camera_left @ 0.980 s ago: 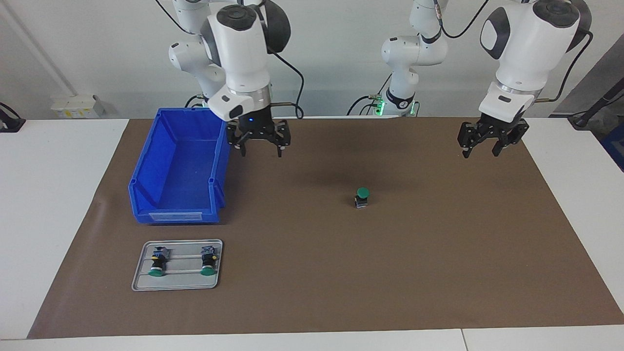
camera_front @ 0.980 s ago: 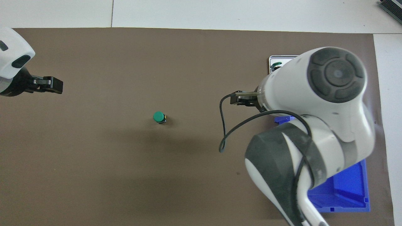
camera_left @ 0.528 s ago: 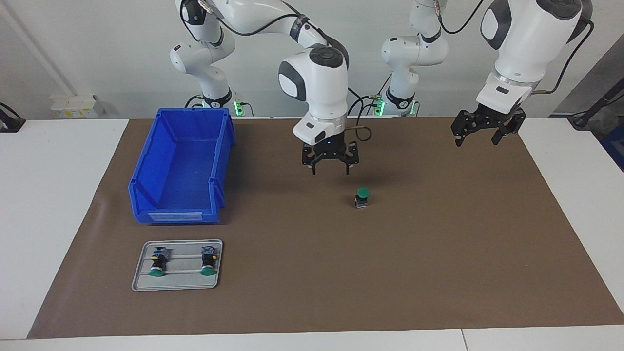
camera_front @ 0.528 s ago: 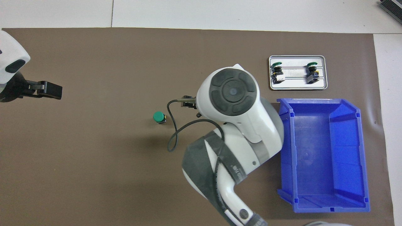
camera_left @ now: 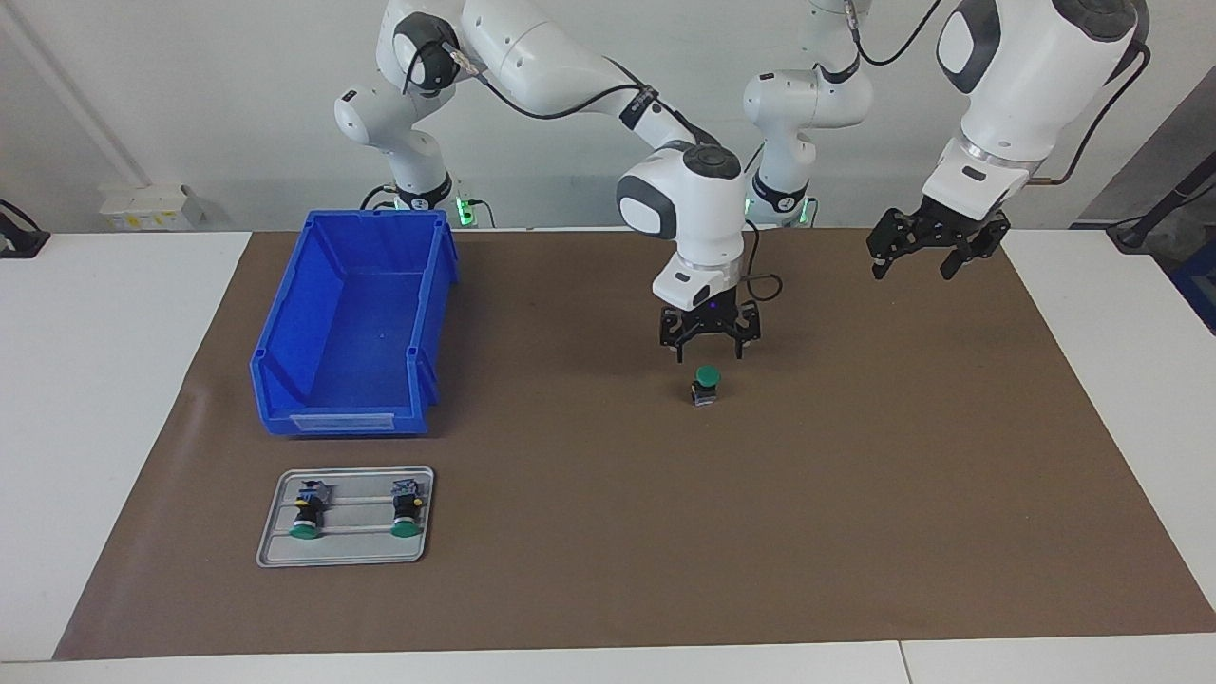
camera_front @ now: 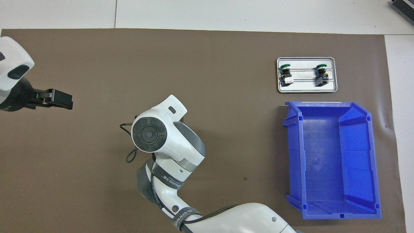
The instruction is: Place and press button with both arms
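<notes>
Surface: brown mat [camera_left: 855, 532] across a white table [camera_left: 104, 399], pale wall at the top of the facing view.
Button [camera_left: 705, 383]: upright on the mat, right of frame centre, green cap up — hidden under the arm in the overhead view.
Right gripper [camera_left: 710, 353]: just above the button, fingers spread, not touching.
Left gripper [camera_left: 913, 269]: upper right of frame, in the air over the mat — fingers apart, holding nothing.
Blue bin [camera_left: 353, 323]: left of centre.
Tray [camera_left: 345, 516]: lower left, two more buttons lying in it.

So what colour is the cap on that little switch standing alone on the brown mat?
Green, on the small push-button switch; clearest in the facing view.
</notes>
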Motion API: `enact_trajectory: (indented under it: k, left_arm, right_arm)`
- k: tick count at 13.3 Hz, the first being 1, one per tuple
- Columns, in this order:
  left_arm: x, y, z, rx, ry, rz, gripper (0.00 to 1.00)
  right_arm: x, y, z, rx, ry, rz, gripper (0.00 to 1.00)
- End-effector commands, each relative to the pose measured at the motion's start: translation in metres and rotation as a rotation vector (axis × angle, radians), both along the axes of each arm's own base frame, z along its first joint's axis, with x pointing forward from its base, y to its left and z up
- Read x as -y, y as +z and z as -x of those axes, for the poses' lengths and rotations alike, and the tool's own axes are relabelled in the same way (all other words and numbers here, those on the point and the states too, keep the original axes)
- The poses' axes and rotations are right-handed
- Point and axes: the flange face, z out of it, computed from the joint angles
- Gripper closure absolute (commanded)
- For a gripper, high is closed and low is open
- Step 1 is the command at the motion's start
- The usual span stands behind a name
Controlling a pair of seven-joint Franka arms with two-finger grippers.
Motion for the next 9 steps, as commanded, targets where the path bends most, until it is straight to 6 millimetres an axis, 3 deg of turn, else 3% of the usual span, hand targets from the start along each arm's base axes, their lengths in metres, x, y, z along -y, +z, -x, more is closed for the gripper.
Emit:
enact_trajectory:
  k: [1,6,9]
  left_arm:
    - [-0.003,-0.005,0.015,-0.015,-0.008,0.008,0.00]
    - [-0.003,-0.006,0.018,-0.017,-0.003,0.008,0.00]
    - [-0.005,-0.006,0.018,-0.017,0.000,0.008,0.00]
  right_arm:
    - [0.000,0.001,-0.011,0.056,0.082,0.012,0.00]
    - [0.005,-0.022,0.002,0.020,0.107,0.052,0.02]
    - [0.006,-0.023,0.000,0.026,0.133,0.058,0.15]
